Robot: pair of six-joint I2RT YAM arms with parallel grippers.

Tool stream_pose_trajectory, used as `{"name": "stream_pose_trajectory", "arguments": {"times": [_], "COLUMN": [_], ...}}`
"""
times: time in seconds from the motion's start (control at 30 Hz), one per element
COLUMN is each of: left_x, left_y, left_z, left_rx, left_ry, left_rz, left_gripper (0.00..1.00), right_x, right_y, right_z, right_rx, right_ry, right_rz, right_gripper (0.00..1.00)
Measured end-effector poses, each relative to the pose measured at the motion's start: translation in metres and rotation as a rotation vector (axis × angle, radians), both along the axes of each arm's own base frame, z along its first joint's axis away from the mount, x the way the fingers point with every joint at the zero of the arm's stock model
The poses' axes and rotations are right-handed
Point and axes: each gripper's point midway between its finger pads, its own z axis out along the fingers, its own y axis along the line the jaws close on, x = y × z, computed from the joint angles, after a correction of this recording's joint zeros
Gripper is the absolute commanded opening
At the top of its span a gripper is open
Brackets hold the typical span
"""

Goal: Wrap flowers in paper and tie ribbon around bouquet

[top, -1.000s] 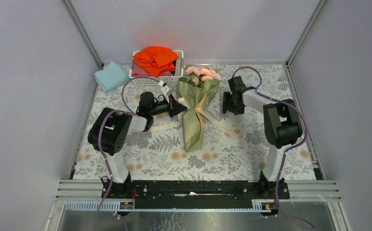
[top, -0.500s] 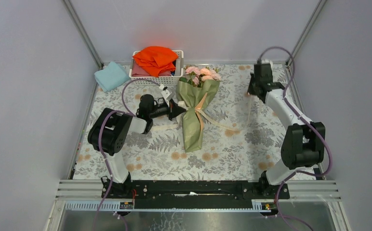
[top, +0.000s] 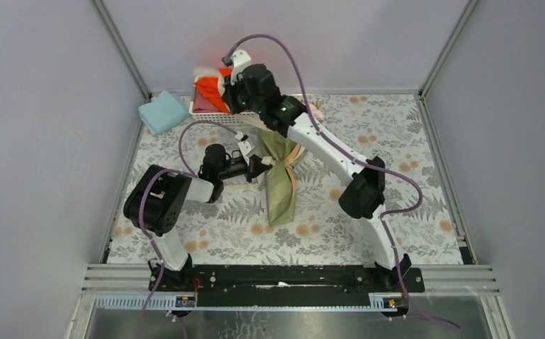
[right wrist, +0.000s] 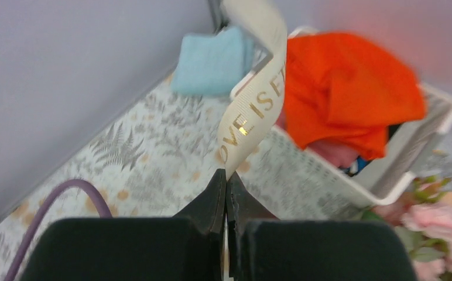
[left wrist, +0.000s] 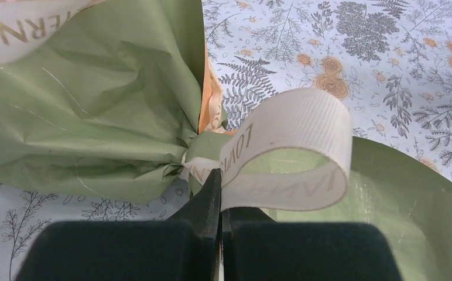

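Pinching one ribbon (left wrist: 294, 126) with two closed hands: left hand (left wrist: 221, 193) at the waist of one bouquet (top: 280, 191), right hand (right wrist: 226, 187) raised far-left by one basket (right wrist: 399, 167).

One bouquet (top: 282, 185), one ribbon (left wrist: 288, 126), one orange cloth (top: 210, 86), one blue cloth (top: 162, 111)

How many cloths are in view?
2 clearly: an orange cloth in the white basket, a light-blue cloth on the table left of it. Under the orange one some pink fabric shows; more may be hidden.
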Motion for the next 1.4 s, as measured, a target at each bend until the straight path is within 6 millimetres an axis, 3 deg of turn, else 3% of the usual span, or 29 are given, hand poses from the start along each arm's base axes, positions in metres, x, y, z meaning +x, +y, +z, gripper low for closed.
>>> {"name": "stream_pose_trajectory", "arguments": {"times": [0.07, 0.17, 0.4, 0.5, 0.57, 0.63, 0.67, 0.7, 0.77, 0.83, 0.87, 0.97, 1.03, 1.1, 1.23, 1.4], "left_x": [-0.001, -0.003, -0.004, -0.004, -0.005, -0.006, -0.006, -0.006, -0.007, -0.008, -0.008, -0.009, -0.009, -0.01, -0.013, -0.012], "left_y": [0.0, 0.001, 0.0, 0.001, 0.002, 0.002, 0.002, 0.002, 0.002, 0.003, 0.003, 0.004, 0.005, 0.006, 0.007, 0.009], "left_z": [0.001, -0.001, -0.002, -0.002, -0.004, -0.005, -0.005, -0.005, -0.006, -0.006, -0.006, -0.004, -0.003, -0.002, -0.002, -0.002], "left_rx": [0.005, 0.011, 0.017, 0.019, 0.022, 0.024, 0.024, 0.024, 0.026, 0.028, 0.03, 0.032, 0.034, 0.037, 0.044, 0.053], "left_ry": [-0.011, -0.017, -0.024, -0.027, -0.026, -0.023, -0.024, -0.025, -0.026, -0.027, -0.029, -0.04, -0.049, -0.059, -0.072, -0.084], "left_rz": [-0.002, -0.004, -0.008, -0.003, -0.003, -0.003, -0.003, -0.003, -0.003, -0.003, -0.003, 0.0, 0.002, 0.002, 0.001, 0.011], "left_gripper": [0.0, 0.0, 0.0, 0.0, 0.0, 0.0, 0.0, 0.0, 0.0, 0.0, 0.0, 0.0, 0.0, 0.0, 0.0, 0.0], "right_x": [-0.01, -0.018, -0.016, -0.017, -0.024, -0.032, -0.037, -0.042, -0.065, -0.101, -0.124, -0.176, -0.196, -0.202, -0.179, -0.117], "right_y": [0.014, 0.018, 0.008, -0.017, -0.063, -0.107, -0.129, -0.145, -0.168, -0.174, -0.173, -0.158, -0.144, -0.131, -0.097, -0.05], "right_z": [-0.027, -0.057, -0.084, -0.101, -0.112, -0.101, -0.083, -0.061, 0.001, 0.058, 0.085, 0.127, 0.136, 0.131, 0.092, 0.02], "right_rx": [-0.029, -0.067, -0.107, -0.145, -0.204, -0.242, -0.241, -0.228, -0.149, -0.045, 0.013, 0.123, 0.167, 0.184, 0.176, 0.149], "right_ry": [0.055, 0.124, 0.185, 0.213, 0.228, 0.203, 0.171, 0.135, 0.036, -0.05, -0.09, -0.136, -0.138, -0.118, -0.028, 0.064], "right_rz": [0.048, 0.075, 0.054, 0.006, -0.071, -0.141, -0.172, -0.192, -0.189, -0.106, -0.029, 0.203, 0.333, 0.411, 0.465, 0.411], "right_gripper": [0.0, 0.0, 0.0, 0.0, 0.0, 0.0, 0.0, 0.0, 0.0, 0.0, 0.0, 0.0, 0.0, 0.0, 0.0, 0.0]}}
